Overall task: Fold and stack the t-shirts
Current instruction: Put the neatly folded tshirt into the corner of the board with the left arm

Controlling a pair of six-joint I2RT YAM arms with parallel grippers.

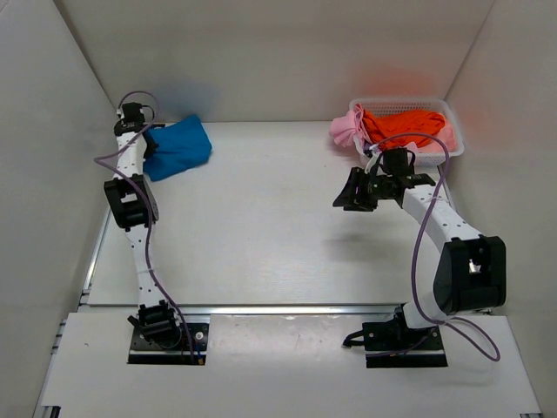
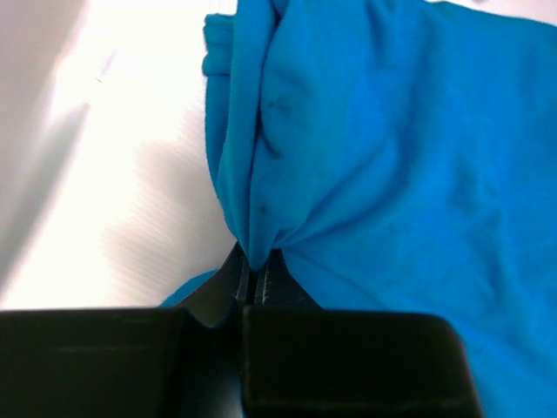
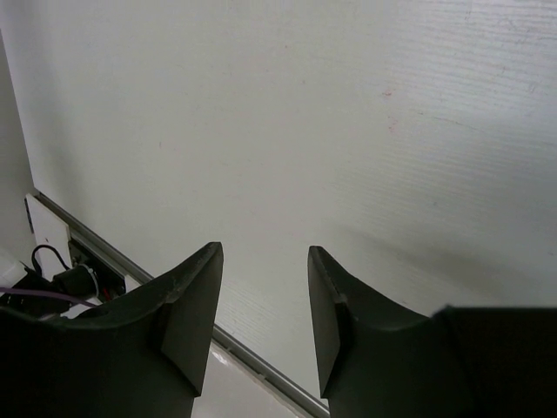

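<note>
A folded bright blue t-shirt [image 1: 178, 146] lies at the table's far left. My left gripper [image 1: 150, 146] is at its left edge, shut on a pinch of the blue cloth [image 2: 365, 165]; the fingertips [image 2: 254, 277] meet on the fold. An orange t-shirt [image 1: 402, 124] fills the white mesh basket [image 1: 451, 132] at the far right, and a pink t-shirt [image 1: 344, 128] hangs over its left rim. My right gripper [image 1: 352, 193] hovers open and empty over the bare table in front of the basket; its fingers [image 3: 196, 296] show only table between them. No lilac shirt shows.
White walls enclose the table on the left, back and right. A metal rail [image 1: 261, 306] runs along the table's near edge, with both arm bases [image 1: 165, 335] on the near side of it.
</note>
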